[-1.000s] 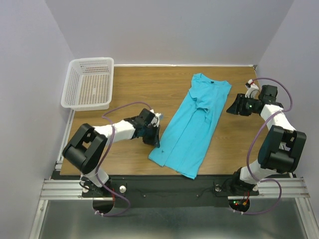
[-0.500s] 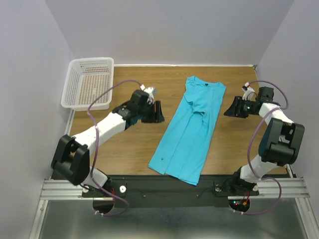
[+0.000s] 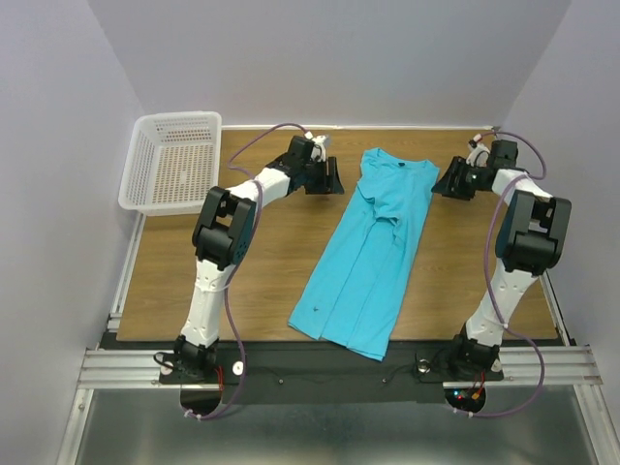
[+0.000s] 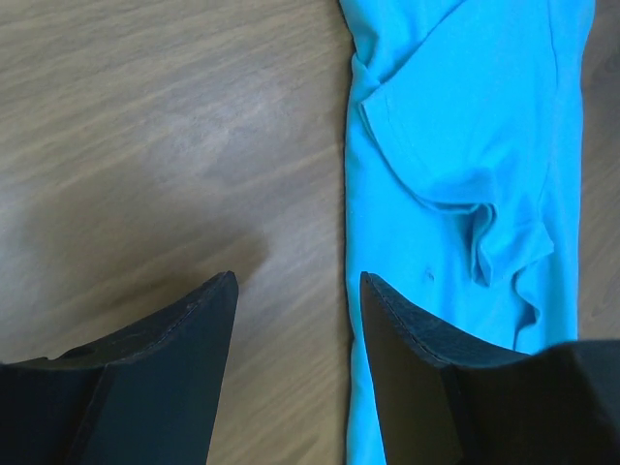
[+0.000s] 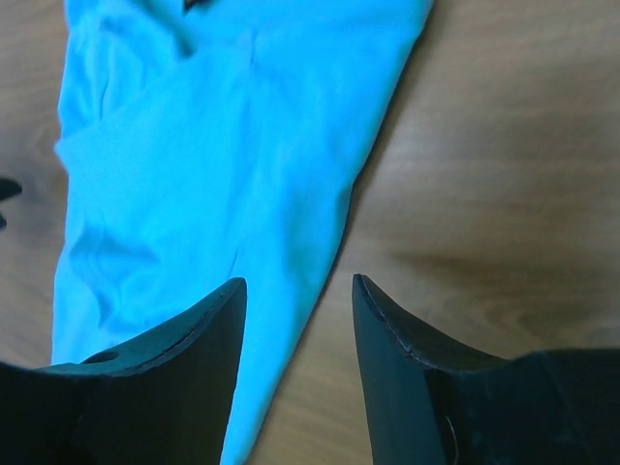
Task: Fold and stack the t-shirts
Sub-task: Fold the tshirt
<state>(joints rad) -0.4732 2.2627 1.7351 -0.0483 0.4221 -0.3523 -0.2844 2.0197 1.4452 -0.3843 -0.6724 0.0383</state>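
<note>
Turquoise t-shirt (image 3: 373,247), soft and limp, runs from the table's (image 3: 252,271) far edge towards its near edge; we would pinch both shoulders, flanked by left gripper (image 3: 334,178) and right gripper (image 3: 445,183), both open, empty

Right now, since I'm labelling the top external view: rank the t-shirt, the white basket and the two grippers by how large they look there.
Largest to smallest:
1. t-shirt
2. white basket
3. left gripper and right gripper: they look about alike, so they are not ranked against each other.
</note>
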